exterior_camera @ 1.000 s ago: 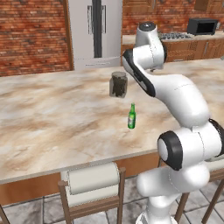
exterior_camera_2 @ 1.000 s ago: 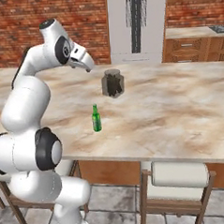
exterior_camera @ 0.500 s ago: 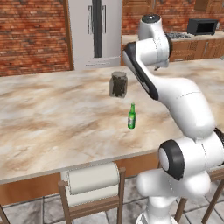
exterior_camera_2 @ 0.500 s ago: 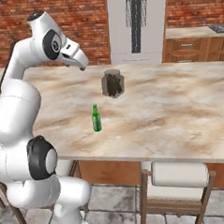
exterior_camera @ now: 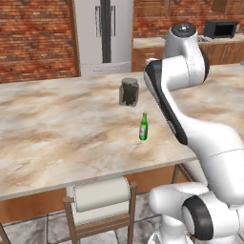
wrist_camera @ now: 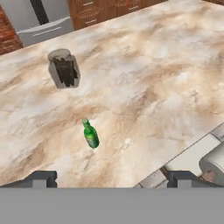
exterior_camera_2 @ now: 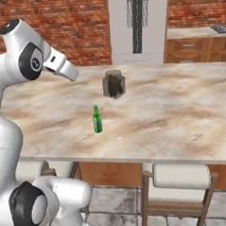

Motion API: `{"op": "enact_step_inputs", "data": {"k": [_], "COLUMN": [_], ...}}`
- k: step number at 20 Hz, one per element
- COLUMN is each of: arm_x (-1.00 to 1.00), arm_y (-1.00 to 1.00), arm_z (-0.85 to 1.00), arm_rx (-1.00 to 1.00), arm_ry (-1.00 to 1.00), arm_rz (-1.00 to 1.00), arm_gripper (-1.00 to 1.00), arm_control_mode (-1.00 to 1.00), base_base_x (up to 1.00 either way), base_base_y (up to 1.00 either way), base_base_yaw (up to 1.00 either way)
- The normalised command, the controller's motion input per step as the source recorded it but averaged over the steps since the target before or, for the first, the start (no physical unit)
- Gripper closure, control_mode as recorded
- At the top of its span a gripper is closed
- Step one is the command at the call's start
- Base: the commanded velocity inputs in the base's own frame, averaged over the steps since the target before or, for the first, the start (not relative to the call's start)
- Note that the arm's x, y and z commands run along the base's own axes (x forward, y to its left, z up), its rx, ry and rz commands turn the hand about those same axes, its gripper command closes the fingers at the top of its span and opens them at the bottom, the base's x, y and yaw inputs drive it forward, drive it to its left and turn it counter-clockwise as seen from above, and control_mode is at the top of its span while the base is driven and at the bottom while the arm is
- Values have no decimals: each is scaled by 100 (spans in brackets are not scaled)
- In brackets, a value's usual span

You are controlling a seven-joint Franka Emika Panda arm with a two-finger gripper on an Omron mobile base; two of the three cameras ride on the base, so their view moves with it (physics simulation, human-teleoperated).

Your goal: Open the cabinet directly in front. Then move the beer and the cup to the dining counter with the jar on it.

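The beer (exterior_camera: 143, 127) (exterior_camera_2: 97, 119) (wrist_camera: 91, 134), a small green bottle with a red-and-white label, stands upright on the dining counter (exterior_camera: 57, 128) (exterior_camera_2: 181, 115) (wrist_camera: 153, 78). Behind it stands the dark glass jar (exterior_camera: 129, 91) (exterior_camera_2: 114, 83) (wrist_camera: 64, 68) with its grey lid. My gripper (wrist_camera: 113, 179) hangs high above the counter's near edge, looking down on both. It is open, its dark fingertips (wrist_camera: 41, 177) wide apart with nothing between them, well clear of the beer. The cup and the cabinet are out of view.
White-cushioned stools (exterior_camera: 101, 194) (exterior_camera_2: 181, 175) (wrist_camera: 214, 164) stand at the counter's near edge. A steel fridge (exterior_camera: 104, 35) (exterior_camera_2: 139, 23) stands against the brick wall behind. A wooden-drawered counter (exterior_camera_2: 196, 46) carries a microwave (exterior_camera: 220, 29).
My arm has risen and drawn back toward the counter's near side. The beer and jar have not moved. The gripper stays open.
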Motion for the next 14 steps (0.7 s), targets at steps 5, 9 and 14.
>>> {"op": "enact_step_inputs", "data": {"k": [5,9,14], "arm_x": [-98,-82,-23], "arm_y": [0,-2,-1], "arm_z": [3,11,1], "arm_rx": [0,0,0], "arm_ry": [-45,-69,-20], "arm_rz": [0,0,0], "arm_gripper": [-100,-100,-100], "arm_control_mode": [-100,-100,-100], "base_base_x": [0,0,0], "base_base_y": [0,0,0], "base_base_yaw": [0,0,0]}}
